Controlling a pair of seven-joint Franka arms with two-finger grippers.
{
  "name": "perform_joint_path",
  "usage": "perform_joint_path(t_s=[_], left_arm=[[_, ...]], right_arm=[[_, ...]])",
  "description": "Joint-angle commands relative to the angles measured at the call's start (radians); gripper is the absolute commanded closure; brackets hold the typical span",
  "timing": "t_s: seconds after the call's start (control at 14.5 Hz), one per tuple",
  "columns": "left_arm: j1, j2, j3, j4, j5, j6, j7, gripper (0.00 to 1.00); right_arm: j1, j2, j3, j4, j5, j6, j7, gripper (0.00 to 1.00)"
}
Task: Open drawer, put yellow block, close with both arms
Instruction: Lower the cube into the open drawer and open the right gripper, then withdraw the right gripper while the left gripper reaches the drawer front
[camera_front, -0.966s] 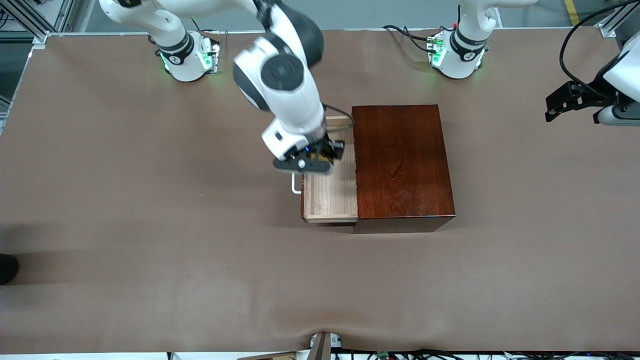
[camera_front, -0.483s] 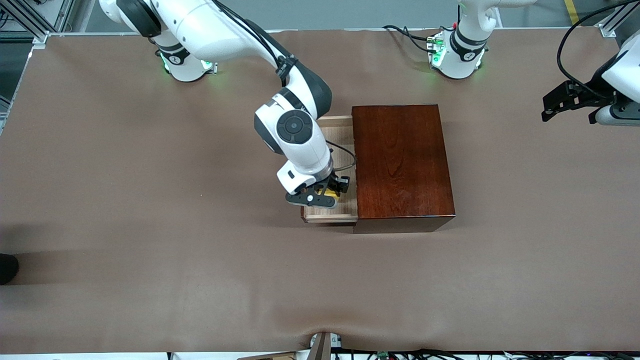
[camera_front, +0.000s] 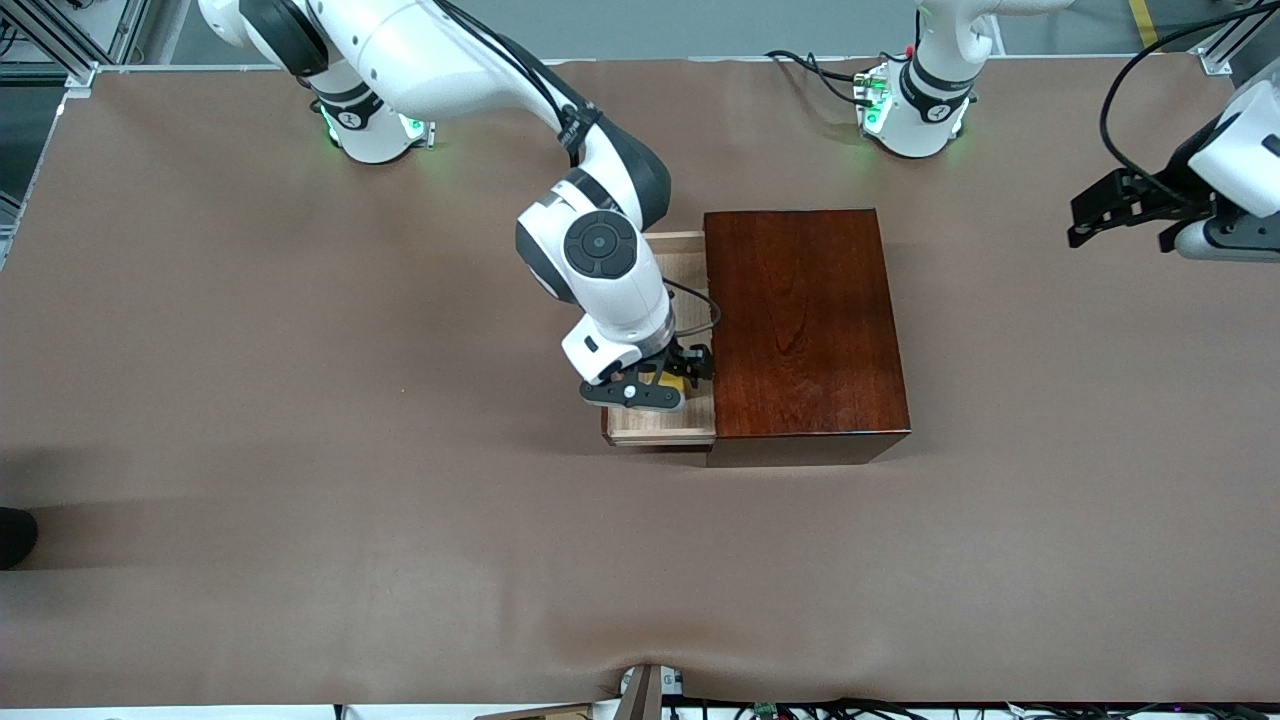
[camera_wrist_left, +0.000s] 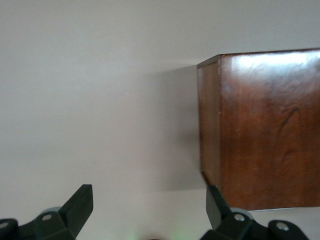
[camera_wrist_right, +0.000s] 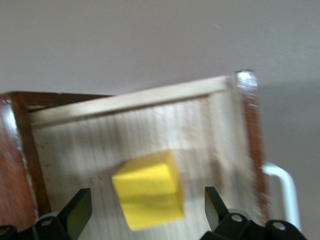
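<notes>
The broad brown bench (camera_front: 300, 400) carries a glossy dark reddish-brown wooden box (camera_front: 805, 325) near its middle. A pale light-wood drawer (camera_front: 660, 425) stands pulled out of the box toward the right arm's end of the bench, and its white U-shaped bar handle (camera_wrist_right: 285, 192) shows only in the right wrist view, cut off at the frame's edge.

The white right arm with its dark grey joint bands (camera_front: 595, 245) reaches from its green-lit base down over the open drawer and covers most of the tray in the front view. Half a second ago its wrist sat slightly closer to the front camera; it has since shifted a little toward the box. The right tool (camera_front: 668, 383) is low over the drawer, its fingers now spread apart. The small plain yellow cube (camera_wrist_right: 149, 190) lies on the drawer floor between the fingers with a gap on each side. A second ago the tool was over the part of the drawer farther from the front camera. In the front view the cube is only a yellow sliver under the tool.

The left arm waits at its own end of the bench; its black left tool (camera_front: 1125, 205), fingers apart and holding nothing, has drifted slightly toward the box. Its wrist view shows the box end and bare bench.
</notes>
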Motion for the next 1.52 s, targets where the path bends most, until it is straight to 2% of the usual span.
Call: perform_joint_path(t_s=[0.0,0.21,0.34,0.41,0.62,0.83,0.97,1.24,1.31,1.45], left_arm=[[-0.027,0.089,-0.062,0.065,-0.041,-0.008,-0.179,0.00],[-0.110,0.251,-0.168,0.158,-0.033,0.009,-0.442,0.00],[-0.216,0.363,-0.184,0.235,-0.032,0.034,-0.568,0.00],[-0.279,0.410,-0.176,0.261,-0.030,0.066,-0.637,0.00],[-0.415,0.496,-0.175,0.275,-0.032,0.199,-0.861,0.00],[-0.520,0.565,-0.173,0.285,-0.032,0.337,-1.101,0.00],[-0.580,0.608,-0.172,0.291,-0.032,0.438,-1.284,0.00],[-0.664,0.684,-0.161,0.323,-0.030,0.605,-1.702,0.00],[-0.687,0.701,-0.146,0.324,-0.030,0.647,-1.816,0.00],[-0.774,0.727,-0.057,0.326,-0.024,0.721,-2.047,0.00]], right_arm=[[-0.060,-0.134,0.013,0.017,0.006,-0.174,-0.001,0.00],[-0.172,-0.282,0.007,0.010,0.006,-0.376,-0.173,0.00],[-0.305,-0.352,0.002,0.000,0.004,-0.537,-0.400,0.00],[-0.379,-0.401,0.002,-0.048,0.000,-0.561,-0.515,0.00],[-0.592,-0.570,-0.001,-0.257,-0.009,-0.514,-0.853,0.00],[-0.741,-0.661,-0.001,-0.400,-0.011,-0.440,-1.033,0.00],[-0.783,-0.669,-0.001,-0.415,-0.035,-0.435,-1.039,0.00],[-0.788,-0.708,-0.003,-0.438,-0.062,-0.448,-1.021,0.00],[-0.791,-0.727,-0.003,-0.447,-0.063,-0.449,-1.019,0.00],[-0.805,-0.744,-0.001,-0.454,-0.062,-0.472,-1.016,0.00]])
